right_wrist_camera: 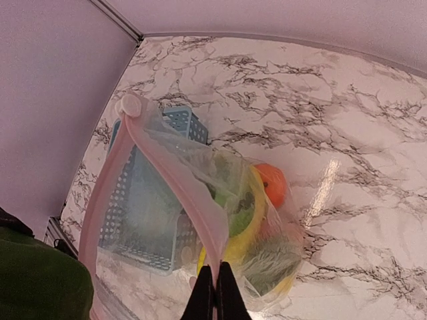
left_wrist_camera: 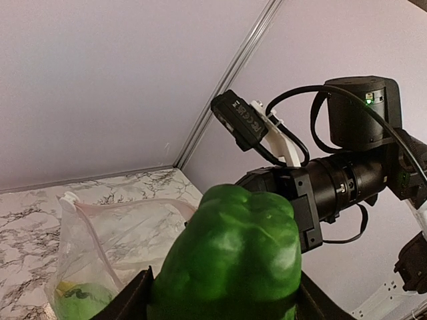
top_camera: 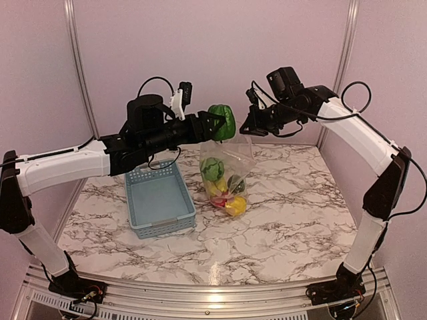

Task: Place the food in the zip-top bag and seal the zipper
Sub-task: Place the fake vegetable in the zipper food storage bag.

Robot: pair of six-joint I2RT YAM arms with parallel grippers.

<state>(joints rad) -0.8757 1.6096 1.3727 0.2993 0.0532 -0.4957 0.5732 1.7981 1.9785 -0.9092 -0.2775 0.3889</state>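
Down on the marble table, the grey-blue basket sits just beside the zip-top bag, which hangs upright with food inside. The left gripper clasps a green pepper between part-open jaws above the bag's mouth. The right gripper pinches the zipper tight.

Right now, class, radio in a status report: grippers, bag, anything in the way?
Left gripper holds green pepper near the mouth. Right gripper pinches the zipper, zip-top bag held up, part filled, unsealed. Nothing across the mouth.
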